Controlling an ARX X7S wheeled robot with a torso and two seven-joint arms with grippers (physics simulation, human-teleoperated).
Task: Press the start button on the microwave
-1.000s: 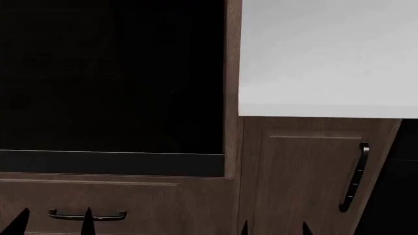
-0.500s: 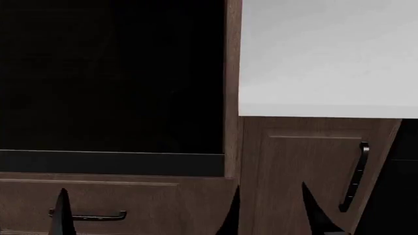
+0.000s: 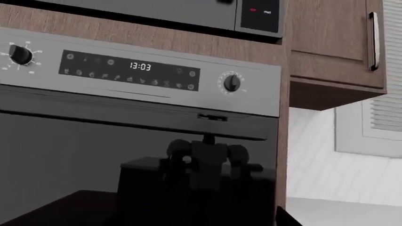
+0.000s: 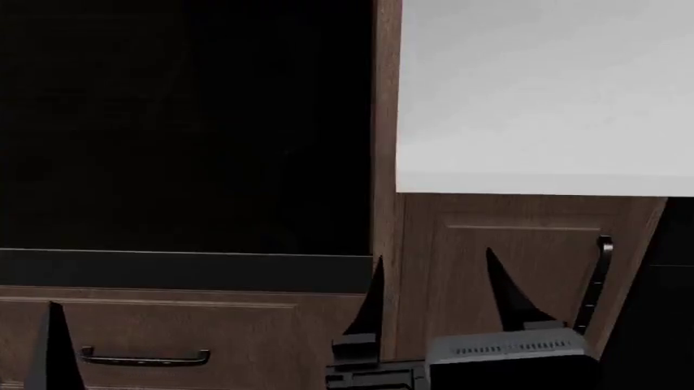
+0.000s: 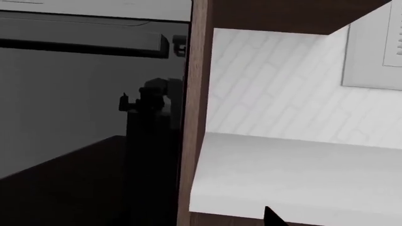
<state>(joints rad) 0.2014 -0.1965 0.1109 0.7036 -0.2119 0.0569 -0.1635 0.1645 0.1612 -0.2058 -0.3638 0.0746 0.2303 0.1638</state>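
Note:
Only the bottom strip of the microwave [image 3: 157, 10] shows, at the edge of the left wrist view above the oven. It has a grey lower edge and a black control panel [image 3: 259, 12] with small red marks. I cannot make out a start button. The head view does not reach the microwave. My right gripper [image 4: 434, 296] is raised in front of the brown cabinet, open, with nothing between its two black fingers. My left gripper [image 3: 201, 222] faces the oven glass. One fingertip [image 3: 283, 217] shows far off to the side, so its jaws stand apart and empty.
Below the microwave is an oven [image 3: 125, 70] with a 13:03 display, two knobs and a bar handle [image 5: 82, 44]. Its black glass door [image 4: 184, 122] reflects the robot. A wooden post [image 5: 195, 113] separates it from a white counter [image 4: 542, 97]. Beneath are a drawer [image 4: 146, 356] and a cabinet door [image 4: 509, 260].
My right gripper has risen well into the head view, its fingers still spread. The one left finger seen in the head view has shifted left. The cabinets stay put.

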